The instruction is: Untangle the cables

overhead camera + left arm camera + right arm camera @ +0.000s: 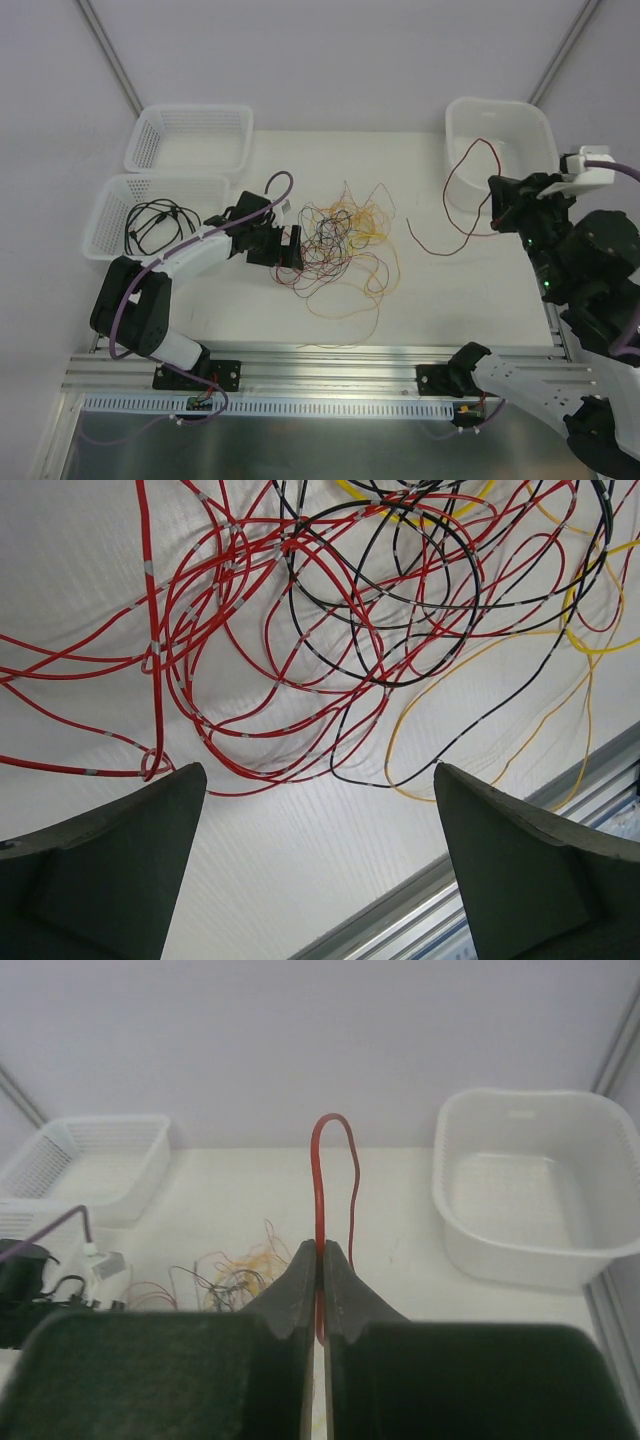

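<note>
- The left claw (288,247) sits low at the left edge of the tangle of cables (335,240), jaws spread wide with nothing between them.
- In its wrist view, red, black and yellow-orange loops lie straight ahead, just past the fingertips (185,780). They criss-cross on the desk (440,300), and no single strand is lined up in the gap.
- The right claw (320,1250) is pinched fully closed on one red cable (318,1190), which arches up out of the tips and curls back down.
- From above, that red cable trails from the raised claw by the white tub (500,101) leftward in the air above the desk. Its free end is near the tangle's right side and looks separate from it.
- A few black cables (155,225) lie in the lower basket (160,180), far left.
- The heap spreads left to right mid-desk and is far nearer the left arm. The next pick looks like a push forward into the loops.
- No brand, label or writing is readable anywhere.
</note>
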### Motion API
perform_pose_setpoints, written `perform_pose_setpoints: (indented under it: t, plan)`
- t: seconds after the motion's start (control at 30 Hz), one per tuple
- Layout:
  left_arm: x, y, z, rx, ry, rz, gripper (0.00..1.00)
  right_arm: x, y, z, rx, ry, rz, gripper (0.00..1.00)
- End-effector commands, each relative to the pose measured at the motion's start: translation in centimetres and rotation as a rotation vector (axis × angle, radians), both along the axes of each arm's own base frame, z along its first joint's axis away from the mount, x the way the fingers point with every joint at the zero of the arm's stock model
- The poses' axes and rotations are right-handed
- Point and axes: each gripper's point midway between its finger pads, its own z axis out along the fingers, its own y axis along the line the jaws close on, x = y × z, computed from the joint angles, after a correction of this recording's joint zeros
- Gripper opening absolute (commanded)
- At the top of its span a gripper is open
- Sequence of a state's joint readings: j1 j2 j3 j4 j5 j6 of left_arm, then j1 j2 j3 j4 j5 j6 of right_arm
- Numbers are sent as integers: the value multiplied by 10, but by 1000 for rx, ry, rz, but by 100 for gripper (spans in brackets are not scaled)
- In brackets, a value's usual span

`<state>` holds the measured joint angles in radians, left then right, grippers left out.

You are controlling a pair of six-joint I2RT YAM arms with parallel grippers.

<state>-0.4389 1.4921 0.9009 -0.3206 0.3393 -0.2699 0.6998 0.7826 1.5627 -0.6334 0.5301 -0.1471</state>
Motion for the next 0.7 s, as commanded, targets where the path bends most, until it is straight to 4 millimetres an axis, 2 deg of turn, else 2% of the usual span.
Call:
perform_pose_setpoints:
  t: [0.0, 0.13, 0.17, 0.2, 0.27, 0.33, 0.37, 0.4, 0.47, 0.5, 0.57, 0.63, 0.67]
  plan:
    - [2, -8, 27, -52, -56, -28, 99, 29, -4, -12, -75, 50, -124, 1]
    - [0, -9, 30, -66, -61, -34, 99, 57, 9, 1, -99, 63, -122, 1]
    - [-1, -9, 32, -70, -65, -40, 99, 74, 17, -2, -117, 86, -123, 1]
    - [-1, -9, 33, -70, -67, -40, 99, 78, 14, 11, -100, 64, -122, 1]
    - [-2, -9, 35, -75, -73, -41, 99, 95, 9, 20, -92, 57, -149, 1]
    - [-1, -8, 36, -71, -80, -37, 99, 113, 12, 32, -74, 45, -141, 1]
    - [-1, -8, 37, -72, -86, -41, 99, 121, 1, 39, -60, 31, -171, 1]
    - [-2, -8, 37, -72, -83, -40, 99, 133, 6, 41, -45, 31, -149, 1]
    - [-3, -9, 39, -79, -85, -45, 99, 142, -8, 67, 1, -42, -173, 1]
    - [-2, -9, 39, -82, -84, -44, 99, 152, -3, 71, 19, -54, -139, 1]
    - [-3, -9, 38, -82, -78, -46, 99, 158, -11, 101, 42, -154, -136, 1]
    - [-4, -10, 37, -85, -73, -51, 99, 171, -17, 118, 1, -217, -155, 1]
    - [-5, -11, 35, -86, -64, -53, 99, 175, -27, 131, -5, -265, -186, 1]
